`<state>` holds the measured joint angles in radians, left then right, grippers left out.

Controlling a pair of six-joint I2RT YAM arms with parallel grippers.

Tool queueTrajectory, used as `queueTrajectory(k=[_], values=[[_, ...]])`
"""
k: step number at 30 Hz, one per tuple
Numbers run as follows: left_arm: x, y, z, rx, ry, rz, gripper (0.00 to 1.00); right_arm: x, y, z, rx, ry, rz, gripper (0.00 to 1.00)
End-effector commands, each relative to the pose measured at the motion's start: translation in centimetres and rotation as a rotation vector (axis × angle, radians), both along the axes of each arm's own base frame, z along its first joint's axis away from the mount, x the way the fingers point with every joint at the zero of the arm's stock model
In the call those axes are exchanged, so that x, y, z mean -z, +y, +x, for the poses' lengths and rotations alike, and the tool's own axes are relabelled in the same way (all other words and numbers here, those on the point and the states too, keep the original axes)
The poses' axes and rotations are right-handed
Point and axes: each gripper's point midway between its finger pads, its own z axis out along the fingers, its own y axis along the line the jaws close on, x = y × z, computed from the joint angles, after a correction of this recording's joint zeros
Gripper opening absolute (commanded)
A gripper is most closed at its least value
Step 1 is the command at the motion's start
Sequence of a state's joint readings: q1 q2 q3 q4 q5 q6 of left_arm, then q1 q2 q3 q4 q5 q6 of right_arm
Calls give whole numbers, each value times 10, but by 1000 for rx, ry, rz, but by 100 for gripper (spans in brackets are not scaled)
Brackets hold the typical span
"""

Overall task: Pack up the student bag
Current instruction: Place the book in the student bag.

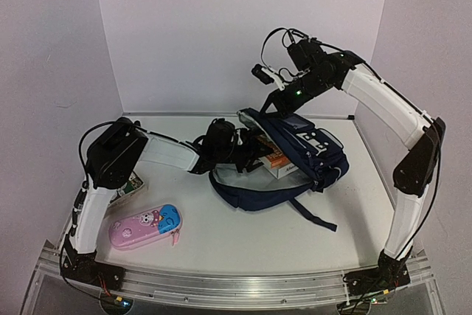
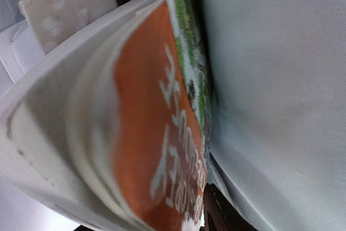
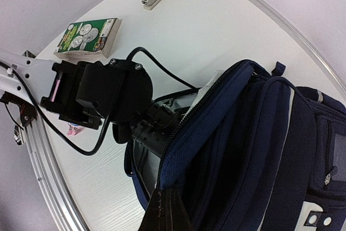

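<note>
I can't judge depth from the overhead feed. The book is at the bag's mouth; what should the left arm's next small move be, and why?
Probably ease the left gripper a little further into the student bag: the orange book shows its end outside the mouth, which the right gripper holds lifted by the zip edge.

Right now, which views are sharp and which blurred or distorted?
Left wrist: too close, the book is smeared and out of focus. Right wrist: sharp, though the table looks bowed by lens distortion. Top external: evenly lit, soft shadow under the bag.
</note>
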<state>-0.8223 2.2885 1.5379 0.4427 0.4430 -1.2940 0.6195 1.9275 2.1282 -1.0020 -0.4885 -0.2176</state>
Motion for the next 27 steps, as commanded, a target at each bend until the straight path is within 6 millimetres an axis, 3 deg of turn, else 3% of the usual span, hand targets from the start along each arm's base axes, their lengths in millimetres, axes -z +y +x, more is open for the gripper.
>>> queueTrajectory(k=[1,10,21,27], values=[[-57,7,-1,-24,-91,-64,48,-40,12,2,-35,-104,94,0],[-50,12,-16,-22,-71,-57,62,-38,13,0,-45,-91,97,0],[-40,29,-31,-58,-74,3,47,-34,13,-4,-57,-78,96,0],[-31,10,-25,-21,-61,-25,37,-35,15,-7,-67,-64,109,0]])
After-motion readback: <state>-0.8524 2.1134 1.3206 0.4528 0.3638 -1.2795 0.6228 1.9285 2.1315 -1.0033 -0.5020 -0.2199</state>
